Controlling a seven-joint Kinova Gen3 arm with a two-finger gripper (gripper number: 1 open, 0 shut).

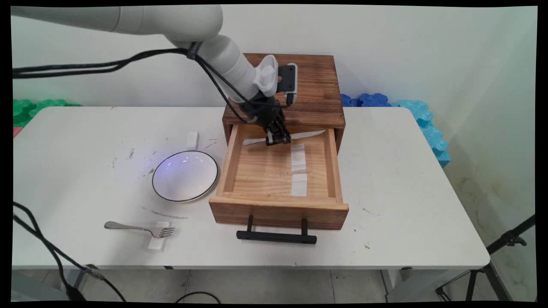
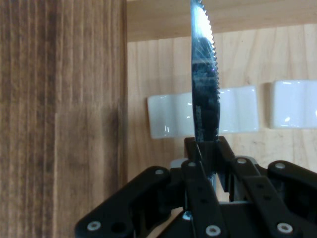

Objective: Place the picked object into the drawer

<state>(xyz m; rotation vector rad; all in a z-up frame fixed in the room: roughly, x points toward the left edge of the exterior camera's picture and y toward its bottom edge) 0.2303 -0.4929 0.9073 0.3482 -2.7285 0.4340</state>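
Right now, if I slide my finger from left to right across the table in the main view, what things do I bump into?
Fork → white bowl with a black rim → open wooden drawer, where the gripper holds a serrated knife over two white rests.

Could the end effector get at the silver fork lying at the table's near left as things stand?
Probably not directly: the end effector is shut on a serrated silver knife over the open wooden drawer. The silver fork itself lies uncovered on the white table.
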